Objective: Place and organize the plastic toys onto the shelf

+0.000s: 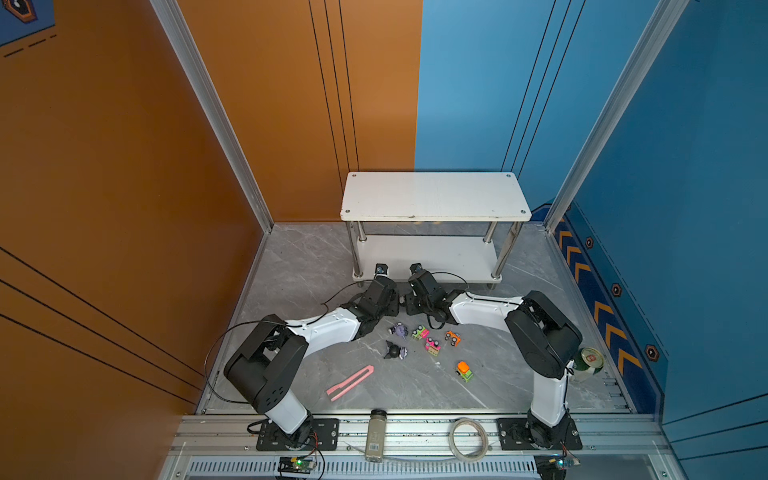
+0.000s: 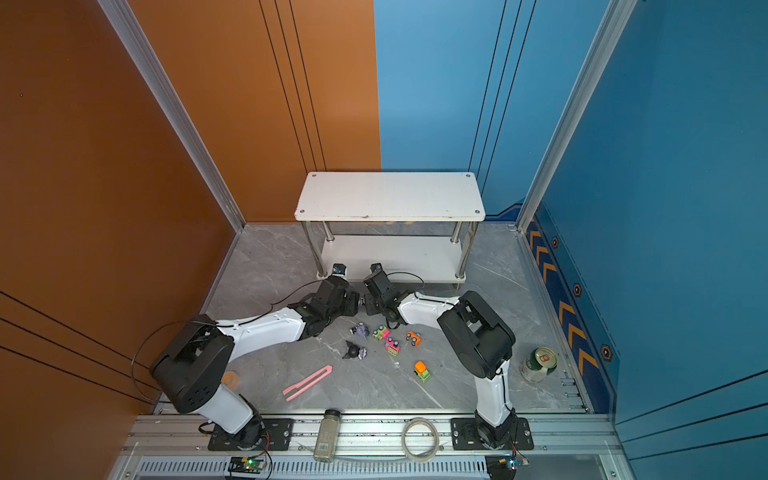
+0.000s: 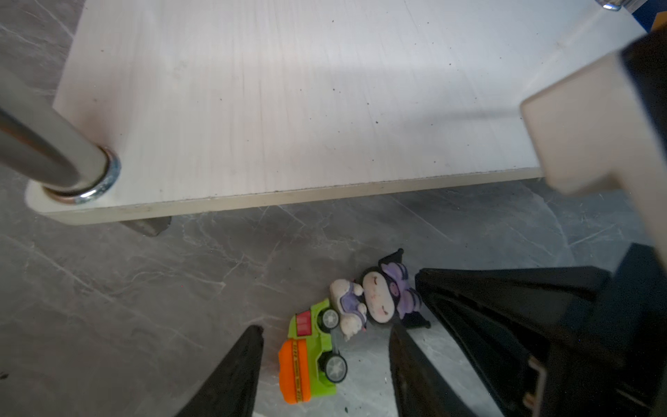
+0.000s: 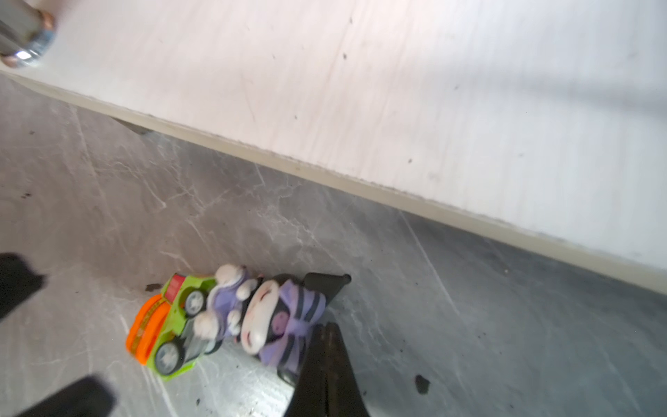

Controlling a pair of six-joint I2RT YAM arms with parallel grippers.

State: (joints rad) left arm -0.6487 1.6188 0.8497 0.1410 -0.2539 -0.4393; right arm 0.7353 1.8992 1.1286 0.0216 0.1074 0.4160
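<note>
An orange-and-green car (image 3: 312,357) lies on its side on the grey floor, between the fingertips of my open left gripper (image 3: 325,326) and touching neither. A purple, black and white figurine (image 4: 260,317) leans against its wheels. My right gripper (image 4: 326,326) is shut and empty, its tip against the figurine's purple bow. Both grippers (image 1: 397,303) (image 1: 409,305) meet just in front of the white shelf (image 1: 434,195), whose lower tier (image 3: 288,108) is bare. More toys lie between the arms: two figurines (image 1: 398,331) (image 1: 395,351) and several cars (image 1: 432,345).
A chrome shelf leg (image 3: 47,144) stands close beside the left gripper. A pink strip (image 1: 350,382) lies on the floor near the front. A grey bottle (image 1: 376,434) and a tape roll (image 1: 468,438) rest on the front rail. A can (image 1: 588,363) stands at the right.
</note>
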